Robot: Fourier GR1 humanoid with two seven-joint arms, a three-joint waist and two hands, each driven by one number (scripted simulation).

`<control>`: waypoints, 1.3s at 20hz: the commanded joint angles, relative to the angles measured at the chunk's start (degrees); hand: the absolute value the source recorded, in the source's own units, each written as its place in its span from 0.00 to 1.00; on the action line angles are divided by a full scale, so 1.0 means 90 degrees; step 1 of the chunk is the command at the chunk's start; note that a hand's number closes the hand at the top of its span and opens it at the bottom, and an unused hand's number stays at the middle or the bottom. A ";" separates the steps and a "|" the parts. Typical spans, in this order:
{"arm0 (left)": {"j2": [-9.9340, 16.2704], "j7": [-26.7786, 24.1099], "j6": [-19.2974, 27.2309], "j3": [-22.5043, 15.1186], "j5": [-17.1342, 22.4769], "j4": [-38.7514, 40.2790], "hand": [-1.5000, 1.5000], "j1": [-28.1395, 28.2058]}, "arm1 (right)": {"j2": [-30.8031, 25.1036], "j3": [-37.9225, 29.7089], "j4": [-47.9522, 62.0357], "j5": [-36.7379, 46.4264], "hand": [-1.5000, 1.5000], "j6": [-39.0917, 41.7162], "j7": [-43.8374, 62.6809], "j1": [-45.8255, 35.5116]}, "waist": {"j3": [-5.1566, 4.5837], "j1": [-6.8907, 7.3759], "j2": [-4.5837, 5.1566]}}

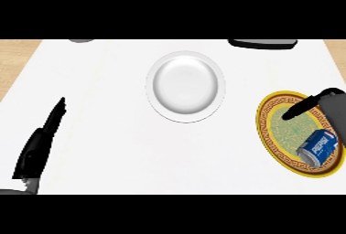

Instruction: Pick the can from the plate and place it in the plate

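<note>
Head view. White counter (101, 151), seen steeply from above; strips of wood tone at far left and far right edges.

Blue can (319, 146) lying on its side on the patterned plate (270, 137), right side of view. Yellow rim with dark ornamental band, green centre. Can toward the plate's lower right part, silver end pointing lower left, tilted diagonally.

White plate (186, 87) near centre top, well apart from the patterned plate, nothing on it.

Right hand (317, 101) entering from the right edge above the patterned plate. One dark finger stretched out straight, pointing down-left over the green centre. Not touching the can; clear gap between fingertip and can. Fingers extended, nothing held.

Left hand (42, 139) at lower left, over the white counter, well apart from both plates. Fingers straight and together, pointing up and slightly right, seen edge-on. Nothing held. Grey forearm just visible at the lower left corner.

Dark grey object (265, 44) at top right edge, partly cut off; small grey shape (82, 40) at top left edge. Neither identifiable.
</note>
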 commanded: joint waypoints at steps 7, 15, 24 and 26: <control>0.0003 -0.0157 -0.0045 0.0100 0.0036 -0.0031 0.50 0.0231 | 0.0050 -0.0207 0.1750 -0.0432 0.00 0.2237 0.1049 -0.0411 | 0.0012 -0.0091 -0.0030; 0.0045 -0.0178 0.0024 0.0264 0.0039 -0.0166 0.50 0.0385 | -0.0061 -0.0375 0.2001 -0.0596 0.00 0.2849 0.1079 -0.0508 | 0.0011 -0.0157 -0.0064; -0.0032 -0.0115 0.0000 0.0327 -0.0015 0.0162 0.50 0.0071 | 0.0395 -0.0626 0.2007 -0.0831 0.00 0.2773 0.1246 -0.0403 | 0.0006 -0.0282 -0.0027; 0.0067 -0.0061 -0.0102 0.0344 0.0046 -0.0036 0.50 0.0258 | 0.0327 -0.0659 0.2007 -0.0856 0.00 0.2998 0.1374 -0.0360 | 0.0005 -0.0267 -0.0070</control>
